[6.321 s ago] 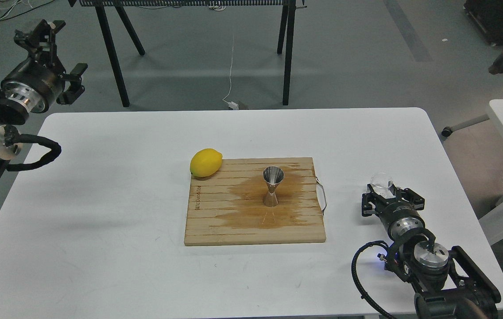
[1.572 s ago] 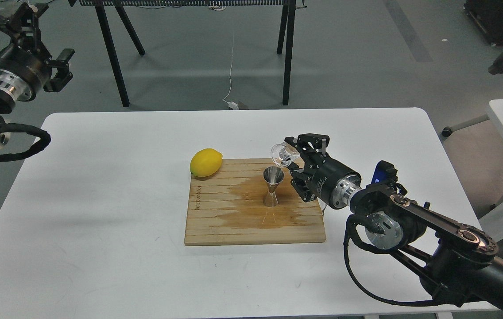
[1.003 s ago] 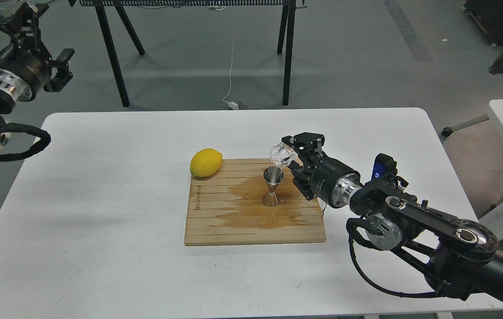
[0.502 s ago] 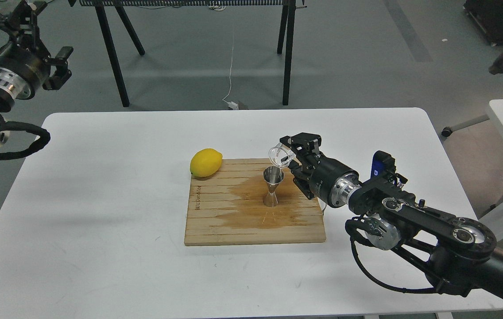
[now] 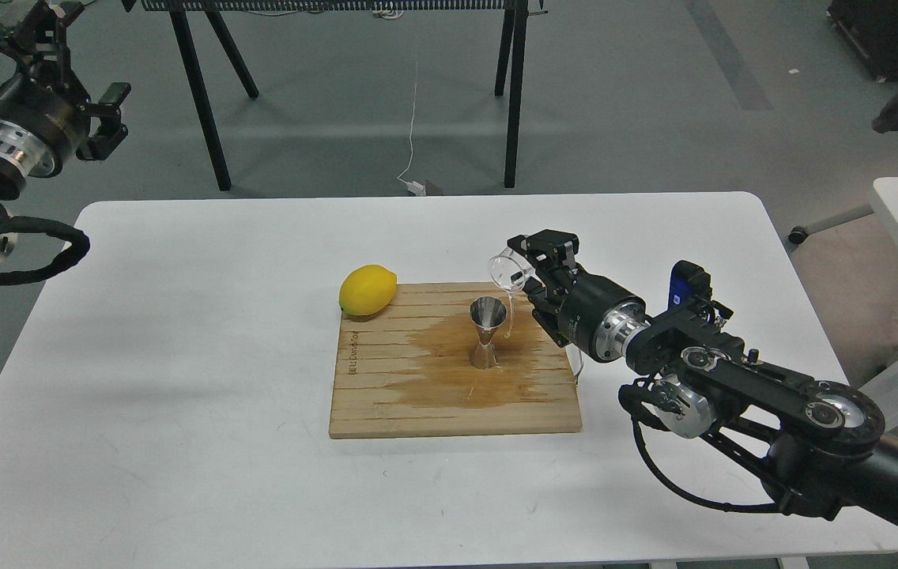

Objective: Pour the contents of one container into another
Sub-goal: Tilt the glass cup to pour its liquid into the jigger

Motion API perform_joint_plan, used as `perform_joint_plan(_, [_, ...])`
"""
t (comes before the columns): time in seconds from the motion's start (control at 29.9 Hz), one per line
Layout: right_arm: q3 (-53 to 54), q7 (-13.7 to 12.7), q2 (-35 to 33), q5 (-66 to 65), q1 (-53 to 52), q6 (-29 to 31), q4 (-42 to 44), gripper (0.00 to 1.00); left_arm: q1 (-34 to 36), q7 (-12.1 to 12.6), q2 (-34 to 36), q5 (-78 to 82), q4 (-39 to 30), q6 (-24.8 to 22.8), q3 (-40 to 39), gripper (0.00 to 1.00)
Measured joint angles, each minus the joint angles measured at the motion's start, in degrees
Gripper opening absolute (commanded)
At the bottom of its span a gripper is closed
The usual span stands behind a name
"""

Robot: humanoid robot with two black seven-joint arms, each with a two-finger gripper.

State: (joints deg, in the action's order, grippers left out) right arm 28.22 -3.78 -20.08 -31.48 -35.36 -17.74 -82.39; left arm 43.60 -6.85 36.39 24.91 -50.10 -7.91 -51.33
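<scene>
The right end effector (image 5: 526, 267) pinches the cup (image 5: 506, 269), tipped above the jigger (image 5: 487, 332) on the wet board (image 5: 386, 395). The left end effector (image 5: 62, 63) is raised off the table (image 5: 180, 316), fingers spread.

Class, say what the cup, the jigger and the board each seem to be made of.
Cup: clear glass or plastic, see-through.
Jigger: polished steel, judging by its mirror shine.
Board: unvarnished wood, with visible grain and a dark wet stain.

Clear glass cup (image 5: 507, 267); shiny steel jigger (image 5: 487, 331); slatted wooden board (image 5: 386, 395), darkly stained; glossy lemon (image 5: 367, 290); smooth matt white table (image 5: 180, 316)
</scene>
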Motion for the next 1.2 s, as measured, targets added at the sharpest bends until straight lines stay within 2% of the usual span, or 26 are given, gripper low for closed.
perform_joint_plan(0.33, [-3.14, 0.32, 0.74, -0.33, -1.24, -0.02, 1.43, 0.27, 0.00, 0.00, 0.00, 0.01, 0.00, 0.01, -0.01, 0.99])
perform_joint_plan(1.2, [-3.52, 1.02, 1.52, -1.11, -2.08, -0.02, 2.69, 0.28, 0.08, -0.06, 0.26, -0.04, -0.02, -0.08, -0.09, 0.99])
